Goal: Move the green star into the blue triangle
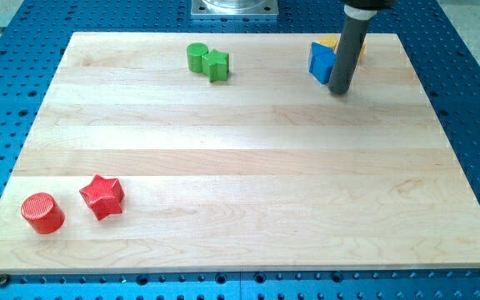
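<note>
The green star (217, 64) lies near the view's top, left of centre, touching a green cylinder (197, 57) on its left. The blue triangle (320, 62) lies near the view's top right, partly hidden by my rod. My tip (340, 90) rests on the board at the blue triangle's lower right edge, far to the right of the green star.
A yellow block (330, 42) peeks out behind the blue triangle and the rod. A red star (102, 197) and a red cylinder (42, 212) lie at the view's bottom left. The wooden board (240, 167) sits on a blue perforated table.
</note>
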